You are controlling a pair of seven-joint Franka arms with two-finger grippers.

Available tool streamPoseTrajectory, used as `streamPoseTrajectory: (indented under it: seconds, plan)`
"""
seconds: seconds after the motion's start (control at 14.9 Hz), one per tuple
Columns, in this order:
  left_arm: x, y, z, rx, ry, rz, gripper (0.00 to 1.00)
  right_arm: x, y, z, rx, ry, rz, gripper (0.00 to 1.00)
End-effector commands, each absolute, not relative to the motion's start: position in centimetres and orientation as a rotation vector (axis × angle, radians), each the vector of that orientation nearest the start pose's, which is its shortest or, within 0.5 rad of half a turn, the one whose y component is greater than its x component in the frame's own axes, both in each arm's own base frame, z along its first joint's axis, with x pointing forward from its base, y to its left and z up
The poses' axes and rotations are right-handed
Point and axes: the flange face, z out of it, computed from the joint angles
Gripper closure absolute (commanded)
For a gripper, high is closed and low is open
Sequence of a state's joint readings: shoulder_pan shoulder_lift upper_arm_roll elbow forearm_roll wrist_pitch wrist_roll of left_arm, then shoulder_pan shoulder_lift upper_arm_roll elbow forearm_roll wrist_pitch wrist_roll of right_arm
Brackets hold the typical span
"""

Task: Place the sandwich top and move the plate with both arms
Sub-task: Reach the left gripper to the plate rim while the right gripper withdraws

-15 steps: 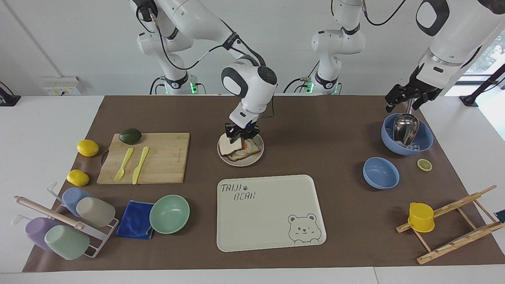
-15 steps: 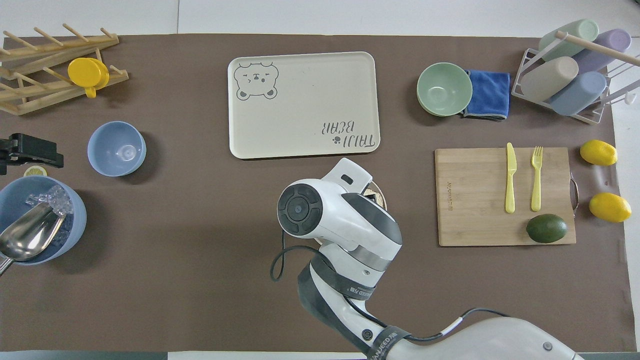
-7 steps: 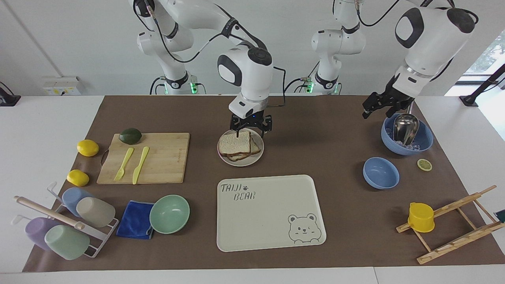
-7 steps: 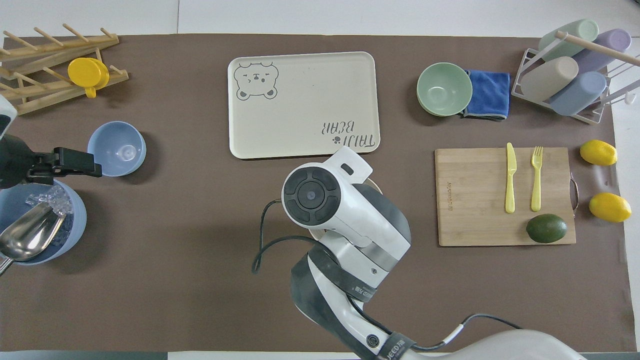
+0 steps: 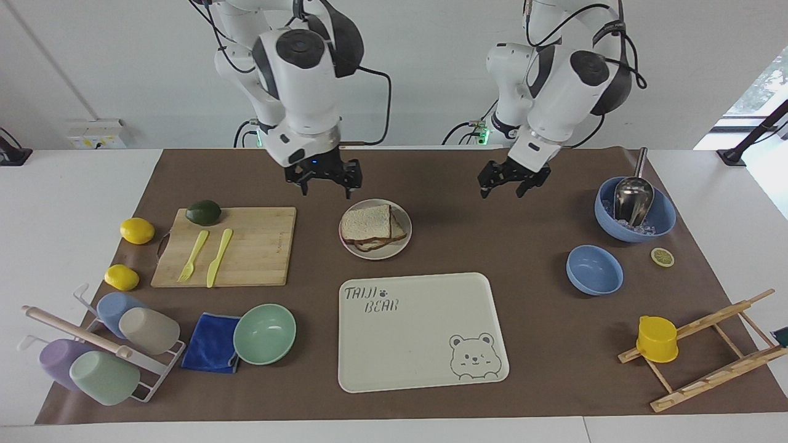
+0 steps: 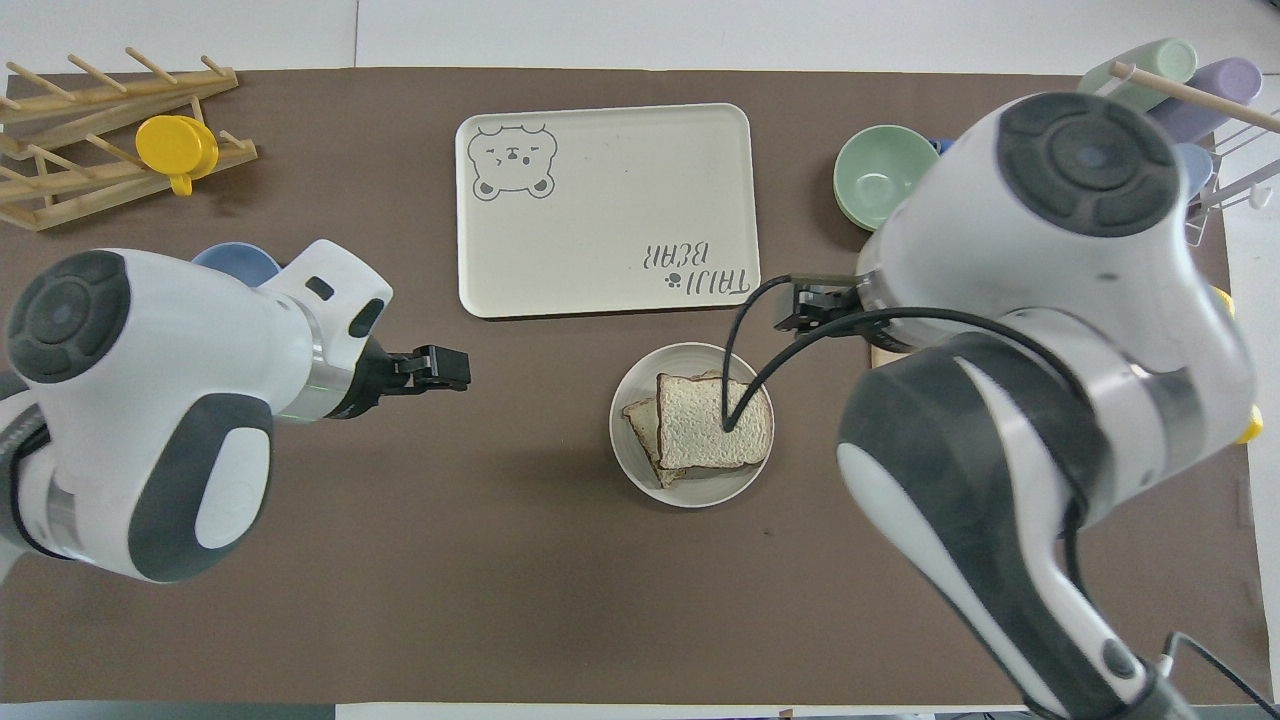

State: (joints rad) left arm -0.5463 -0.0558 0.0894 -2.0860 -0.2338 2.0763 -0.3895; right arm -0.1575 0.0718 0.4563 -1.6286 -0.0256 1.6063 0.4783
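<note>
The top (image 5: 367, 222) lies on the plate (image 5: 400, 245). My right gripper (image 5: 323, 179) and left gripper (image 5: 513, 181) hang spread, empty, seemingly flanking it.

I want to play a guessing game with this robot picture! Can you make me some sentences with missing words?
1. The square pale bread slice with brown crust lies on the small round off-white ____.
2. The yellow plastic fork and knife lie on the wooden cutting ____.
3. The metal scoop sits in the big ____ bowl of ice.

Missing words: plate, board, blue.
</note>
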Motion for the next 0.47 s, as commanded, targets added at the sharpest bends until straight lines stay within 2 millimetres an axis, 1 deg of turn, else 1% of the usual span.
streamPoseTrajectory:
  seconds: [0.0,0.07,0.13,0.2,0.27,0.4]
  plan:
    - [47.6,-30.1,40.4,-3.369,-0.075,0.093,0.0,52.8,10.8,59.2,-3.161,0.256,0.22,0.0]
    - [47.0,-31.8,39.3,-3.374,-0.063,0.087,0.0,52.3,8.5,59.8,-3.155,0.228,0.277,0.0]
    - [46.8,-32.8,38.0,-3.375,-0.057,0.102,0.0,51.8,6.5,62.3,-3.128,0.219,0.27,0.0]
    - [46.9,-33.5,36.7,-3.376,-0.058,0.113,0.0,51.7,4.6,62.9,-3.129,0.215,0.282,0.0]
    - [47.0,-34.0,35.6,-3.372,-0.037,0.104,0.0,51.7,3.3,61.5,-3.121,0.2,0.308,0.0]
    - [47.6,-35.5,34.1,-3.362,0.052,0.101,0.0,52.0,3.0,59.0,-3.122,0.118,0.269,0.0]
